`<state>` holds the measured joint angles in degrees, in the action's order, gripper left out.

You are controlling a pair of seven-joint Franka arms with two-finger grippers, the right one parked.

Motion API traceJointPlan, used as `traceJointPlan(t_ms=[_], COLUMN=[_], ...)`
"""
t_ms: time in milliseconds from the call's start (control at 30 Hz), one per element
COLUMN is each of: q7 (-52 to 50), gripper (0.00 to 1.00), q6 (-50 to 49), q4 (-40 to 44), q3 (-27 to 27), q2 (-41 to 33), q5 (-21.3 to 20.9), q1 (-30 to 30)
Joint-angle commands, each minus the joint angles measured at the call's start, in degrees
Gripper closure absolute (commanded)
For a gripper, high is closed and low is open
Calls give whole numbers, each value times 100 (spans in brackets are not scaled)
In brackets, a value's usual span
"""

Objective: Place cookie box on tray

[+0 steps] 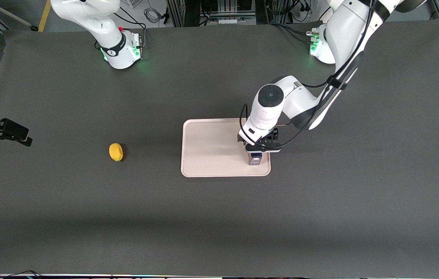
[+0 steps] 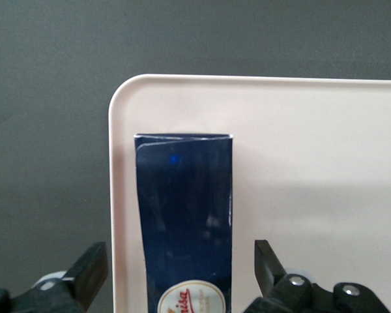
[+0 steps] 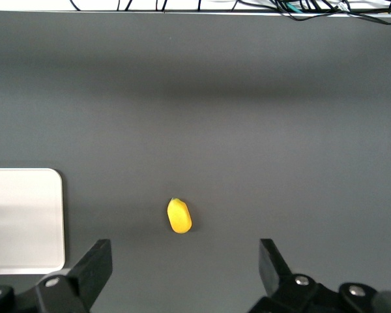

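Dark grey table (image 1: 87, 217); cookie box (image 2: 186, 222) flat on tray (image 2: 313, 163); jaws (image 2: 181, 274) spread, straddling it.

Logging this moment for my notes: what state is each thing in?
cookie box: lying flat on the tray, by its rim, released.
tray: flat on the table, holding the box.
pincer: open, straddling the box above the tray.
yellow lump: on the table, apart.

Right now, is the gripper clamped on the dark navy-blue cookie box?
No, the gripper is open, its fingers standing clear of the dark navy-blue cookie box lying on the pale pink tray.
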<state>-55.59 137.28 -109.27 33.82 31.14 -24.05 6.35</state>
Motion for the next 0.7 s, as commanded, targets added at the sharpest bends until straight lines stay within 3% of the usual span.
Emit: traceJointPlan(t_ms=[0,367,533,667], q7=[-171,443,1172,1892], gripper=[0,0,0,0], q6=[45,-323,-824,-1360], q4=[19,168,484,801], q3=[-51,-25,-68,-446], q2=[-47,-653,-1074,-1417], q5=[-109,22,864,1384], q1=[60,-300,-485,-520])
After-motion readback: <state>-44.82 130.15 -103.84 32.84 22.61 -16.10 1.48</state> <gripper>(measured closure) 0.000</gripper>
